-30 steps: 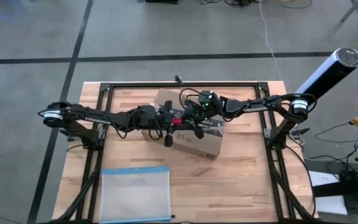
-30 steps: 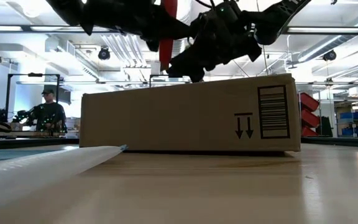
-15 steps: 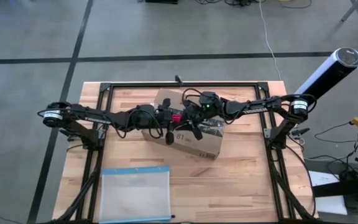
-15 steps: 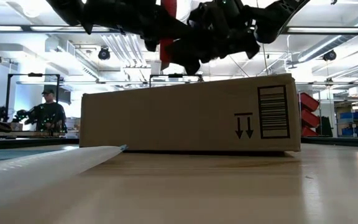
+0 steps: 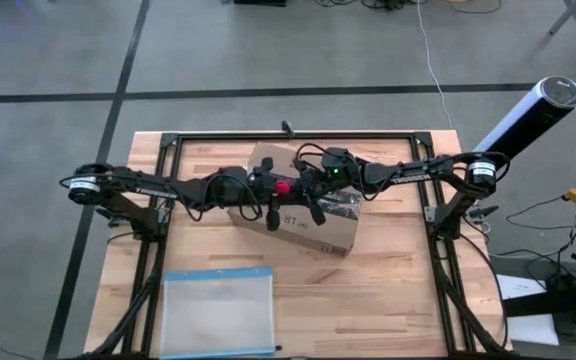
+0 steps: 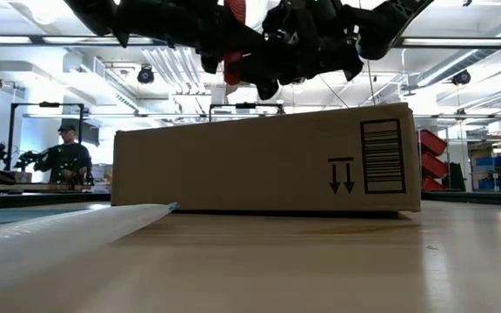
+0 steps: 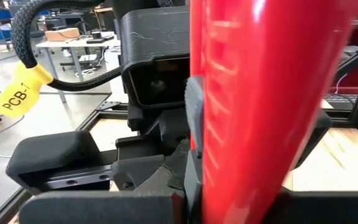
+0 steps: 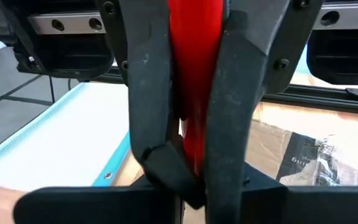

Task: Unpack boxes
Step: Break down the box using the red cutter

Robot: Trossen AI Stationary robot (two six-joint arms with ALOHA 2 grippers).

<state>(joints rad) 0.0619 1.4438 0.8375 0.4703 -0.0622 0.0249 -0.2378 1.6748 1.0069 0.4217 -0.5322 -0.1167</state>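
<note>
Handover above box (image 5: 303, 205) | right gripper (image 8: 194, 93) clamped on red tool (image 8: 194, 74), probably taking it for tape cutting | left gripper (image 5: 268, 186) alongside, grip unclear

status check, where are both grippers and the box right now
Both grippers meet above the box, left gripper and right gripper each shut on the red tool. Box flat on table, closed. Clear pouch off in front, nothing blocking.

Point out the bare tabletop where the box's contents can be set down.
Bare wood lies between the plastic pouch and the table's right frame rail, in front of the box. Crowded: over the box, where left gripper and right gripper meet at the red tool.
</note>
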